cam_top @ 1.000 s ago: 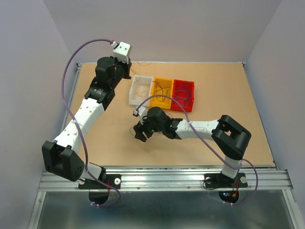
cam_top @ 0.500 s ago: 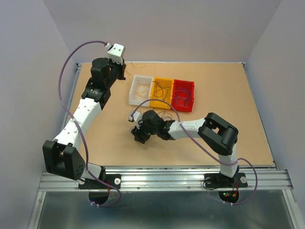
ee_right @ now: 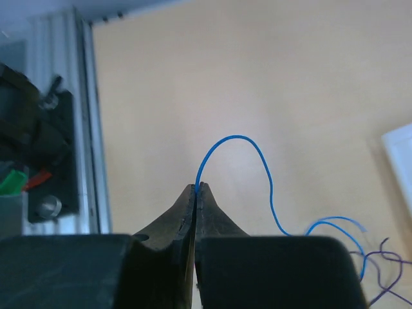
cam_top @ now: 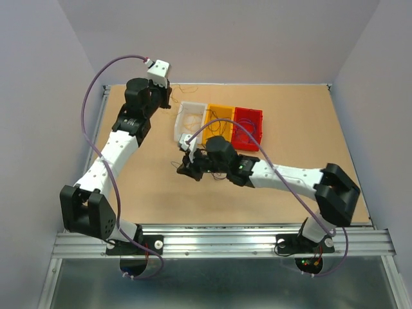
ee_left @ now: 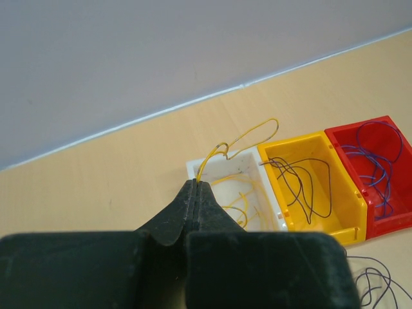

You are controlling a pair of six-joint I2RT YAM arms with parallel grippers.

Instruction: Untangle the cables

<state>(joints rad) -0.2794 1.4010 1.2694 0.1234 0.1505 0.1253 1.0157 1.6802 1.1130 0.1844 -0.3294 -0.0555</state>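
A second ago the right tool was wide apart; now it has snapped together on a blue cable. That cable loops up from its tips and runs down to the small tangle lying on the desk at its 4 o'clock. The left tool is pinched tight on a yellow cable above the white bin, at 12 o'clock on the desk. With the blue one caught, it looks ready to be pulled free of the tangle.
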